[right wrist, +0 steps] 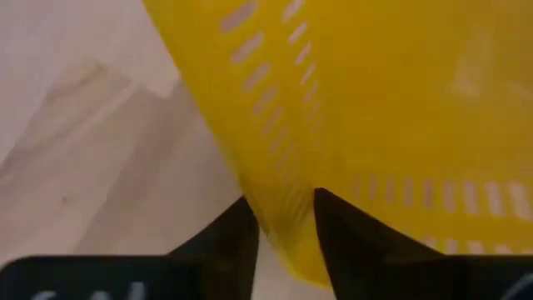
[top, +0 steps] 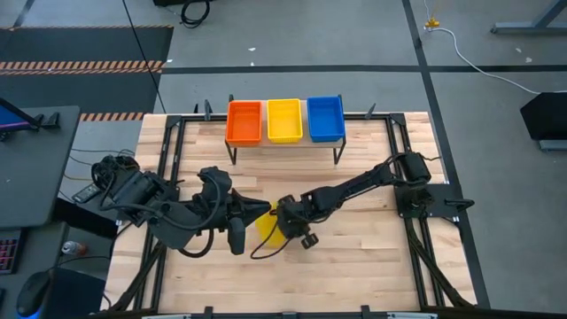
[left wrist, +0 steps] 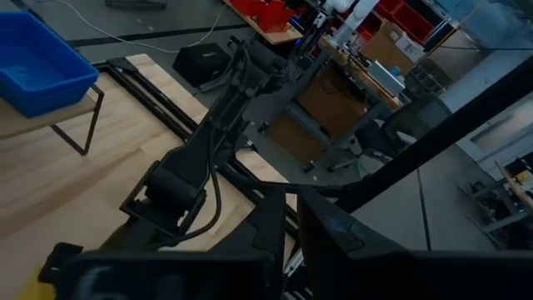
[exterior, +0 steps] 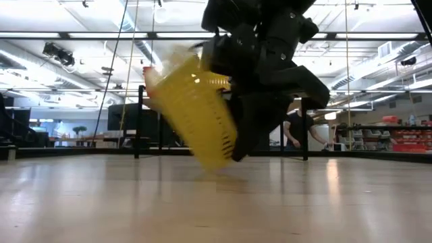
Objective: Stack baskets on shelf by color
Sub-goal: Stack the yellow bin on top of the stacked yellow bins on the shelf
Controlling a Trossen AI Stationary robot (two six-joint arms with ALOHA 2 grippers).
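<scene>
Near the front half of the table (top: 354, 257), roughly midway between its left and right edges, a yellow basket (top: 268, 227) is tilted; the low view shows it touching the wood, one corner pointing down. The right gripper (right wrist: 283, 218) is closing on the basket's mesh wall, its two dark fingers (right wrist: 229, 237) on either side of the rim. That arm reaches in from its base by the right edge. The left gripper (top: 237, 237) sits just beside the basket on its left, the arm folded in from the left edge; its fingers are pressed together, and it does not touch the basket. Farther back, along the far edge of the table, stands the shelf (top: 285, 142) on thin black legs. Three baskets sit on it in a row, side by side: an orange basket (top: 244, 121) at the left, a second yellow one (top: 284, 120) in the middle, and a blue basket (top: 325, 118) at the right. Beyond the table, a person (exterior: 295, 129) stands in the room.
</scene>
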